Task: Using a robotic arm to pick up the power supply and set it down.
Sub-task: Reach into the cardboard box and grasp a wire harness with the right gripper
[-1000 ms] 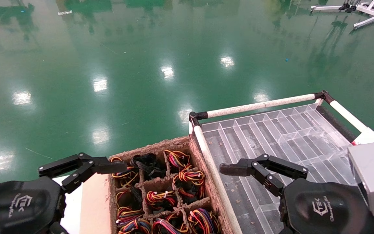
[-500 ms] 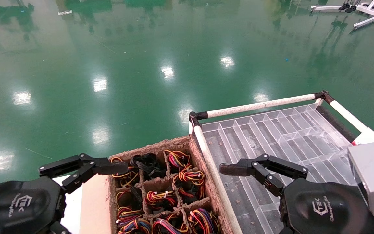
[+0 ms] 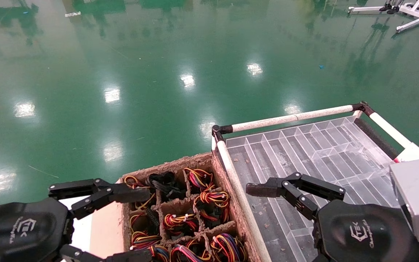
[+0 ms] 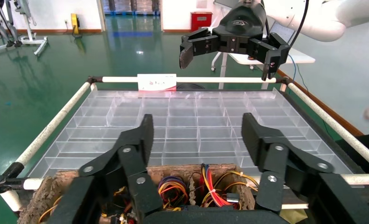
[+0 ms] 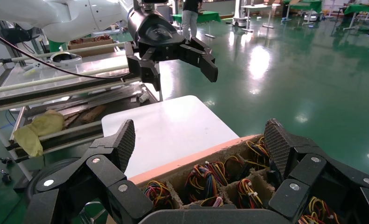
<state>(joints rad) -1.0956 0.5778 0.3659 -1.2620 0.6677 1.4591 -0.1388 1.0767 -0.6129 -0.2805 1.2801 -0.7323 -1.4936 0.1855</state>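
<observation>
Two claws are mine, and the left claw (image 3: 100, 222) is the one at work: its fingers (image 3: 116, 193) stand wide apart, holding nothing, above the near left part of the brown pulp crate (image 3: 227, 189). One finger reaches over the crate's left wall toward the far left cells, the other lies low along the crate's near edge. From the left wrist, the same spread fingers frame the crate's far wall and the wires below it.

Inside the crate, each cell holds a power supply (image 3: 211, 203) standing upright, of which I see mostly the tied bundle of red, yellow, black and blue wires on top. None of them is between my fingers. One far cell holds an all-black cable bundle (image 3: 164, 183) instead.

Under my left claw, beside the crate, lies a white tabletop (image 5: 173, 130) with a pale orange board (image 3: 104, 229) at the crate's left wall.

My right claw (image 3: 296, 200) hangs over the clear plastic divider tray (image 3: 326, 145), which sits just right of the crate; its fingers are also spread and hold nothing. The tray rests in a frame of white tubes (image 3: 289, 118) with black corner joints, and small brown crumbs lie scattered in its near compartments.

Beyond everything is a glossy green floor (image 3: 122, 72) with lamp reflections.
</observation>
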